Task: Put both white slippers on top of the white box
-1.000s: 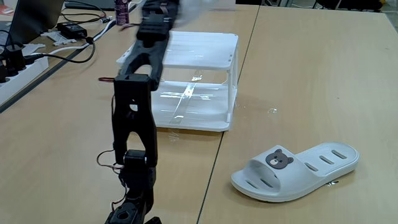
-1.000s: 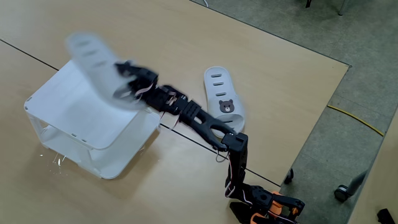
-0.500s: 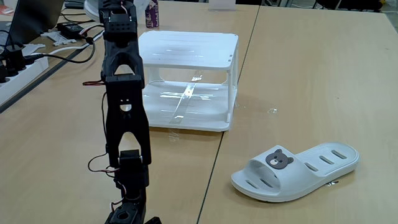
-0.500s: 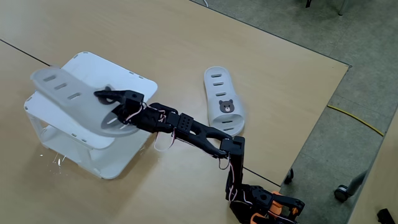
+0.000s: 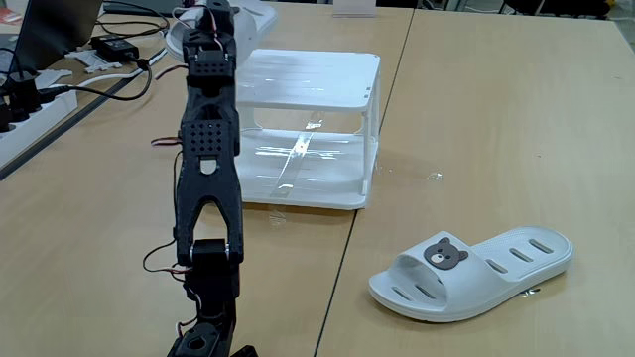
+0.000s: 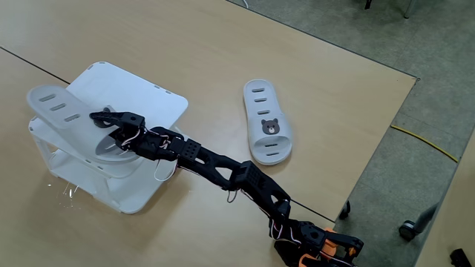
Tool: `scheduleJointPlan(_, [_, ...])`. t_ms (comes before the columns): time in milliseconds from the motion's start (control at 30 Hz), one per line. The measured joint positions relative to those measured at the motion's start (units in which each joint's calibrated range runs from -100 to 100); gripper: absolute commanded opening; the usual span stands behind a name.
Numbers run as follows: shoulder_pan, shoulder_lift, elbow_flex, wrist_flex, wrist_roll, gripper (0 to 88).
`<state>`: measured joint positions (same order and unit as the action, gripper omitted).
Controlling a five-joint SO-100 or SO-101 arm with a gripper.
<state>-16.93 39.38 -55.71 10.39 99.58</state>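
In a fixed view from above, one white slipper [image 6: 63, 111] lies flat and low over the left part of the white box [image 6: 145, 93], its heel end past the box's left edge. My gripper [image 6: 102, 120] is shut on its strap end, the black arm [image 6: 215, 163] reaching across the box's front corner. Whether the sole touches the top I cannot tell. The other white slipper [image 6: 267, 122], bear badge up, lies on the table right of the box. In the low fixed view that slipper [image 5: 471, 273] is at the front right, with the arm [image 5: 203, 149] upright in front of the box [image 5: 317, 79].
Black cables and an adapter [image 5: 114, 47] lie at the table's far left with a power strip [image 5: 25, 104]. The table's right edge [image 6: 386, 141] drops to a grey floor with a yellow cable [image 6: 427, 144]. Bare wood stretches between the box and the lying slipper.
The arm has swung the held slipper across the box top toward its left side and lowered it from tilted in the air to nearly flat over the top. The other slipper has not moved.
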Motion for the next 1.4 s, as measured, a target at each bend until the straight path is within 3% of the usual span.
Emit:
scheduleJointPlan(333, [2.5, 7.2, -7.0, 0.0, 0.0, 1.3])
scheduleJointPlan(533, [2.8, 7.8, -7.0, 0.0, 0.0, 20.5])
scheduleJointPlan(1033, [3.1, 7.7, -9.4, 15.1, 0.0, 21.1])
scheduleJointPlan(1167, [3.1, 7.3, -9.4, 16.9, 0.0, 27.6])
scheduleJointPlan(1400, [3.1, 4.9, -9.4, 19.6, 0.0, 28.4])
